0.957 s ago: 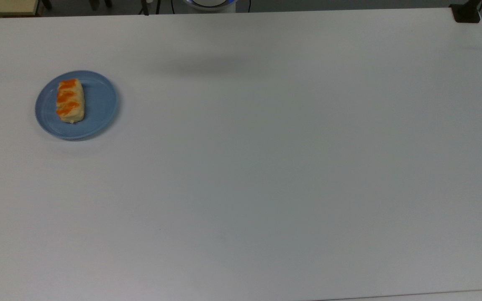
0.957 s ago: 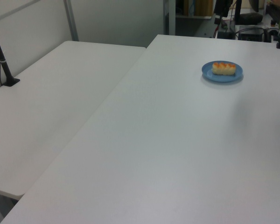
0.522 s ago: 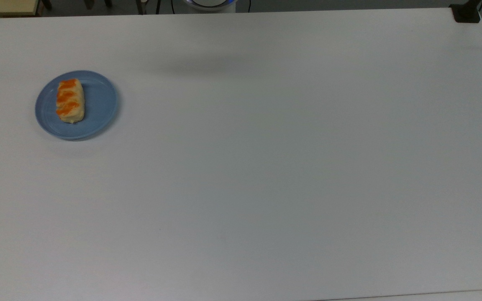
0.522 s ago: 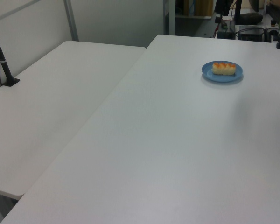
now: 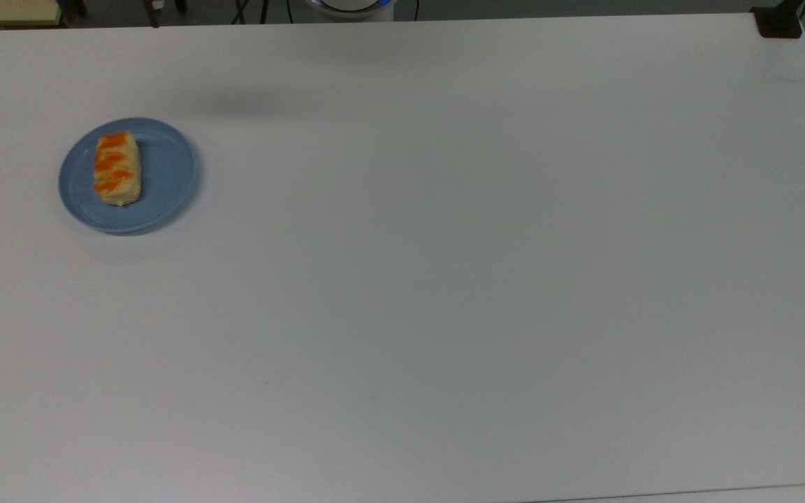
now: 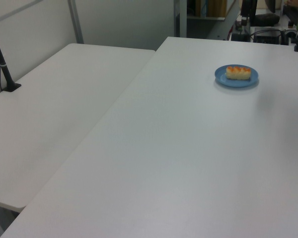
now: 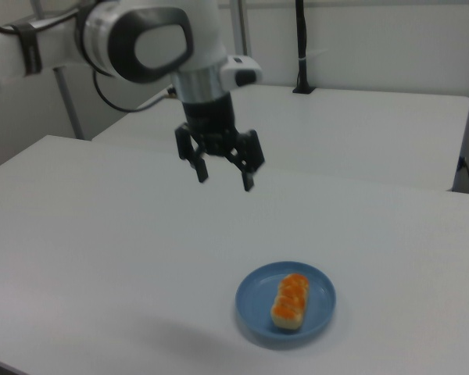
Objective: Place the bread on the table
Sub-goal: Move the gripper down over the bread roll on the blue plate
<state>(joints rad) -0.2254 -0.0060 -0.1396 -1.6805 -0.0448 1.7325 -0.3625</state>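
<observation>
Bread point(image 5: 118, 168) is being carried by the blue plate point(image 5: 165, 188) at the upper left of the top view, lying flat, striped side up, with its long axis running up-down in the frame; in the left view the bread point(image 6: 238, 72) is being shown at the upper right, and in the right view point(image 7: 290, 300) at the lower centre. Gripper point(image 7: 223, 178) is being held in the air in the upper centre of the right view, well apart from the plate point(image 7: 254, 301), pointing down with jaws spread wide and nothing between them. Table point(image 5: 444, 279) is being touched only by the plate.
</observation>
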